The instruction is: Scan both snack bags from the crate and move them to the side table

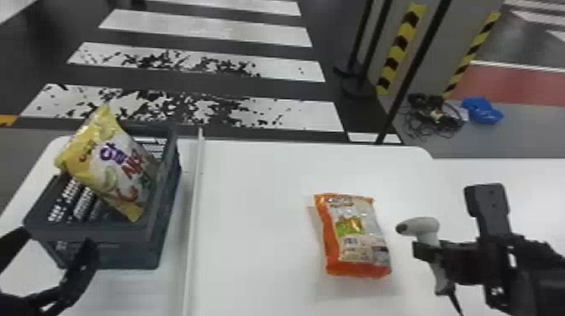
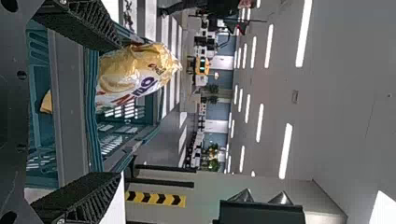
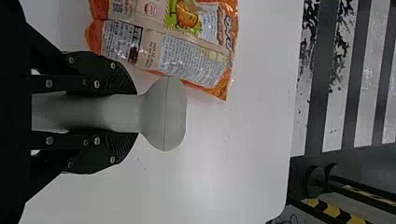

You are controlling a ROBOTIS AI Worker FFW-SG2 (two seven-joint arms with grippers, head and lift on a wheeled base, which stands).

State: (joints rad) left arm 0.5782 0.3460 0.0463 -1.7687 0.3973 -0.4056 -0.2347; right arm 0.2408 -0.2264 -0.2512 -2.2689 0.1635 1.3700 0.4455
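The scanner (image 1: 422,227) is held upright by its handle, nose toward the orange bag (image 1: 355,239), presumably so a code can be read without letting go. That bag lies flat on the white table (image 1: 252,252), its print-covered side up, which probably suits scanning. Beyond a raised strip (image 1: 195,210), the crate (image 1: 126,254) holds the yellow bag (image 1: 122,168), tilted and poking above the rim, which should make it easy to grab.

The right claw (image 3: 135,113) is closed on the scanner's handle, one finger either side, near the orange bag but not gripping it. The left claw (image 2: 116,110) is spread wide at the crate's near side, with nothing pinched between its fingers; whether it touches the rim, I cannot tell.
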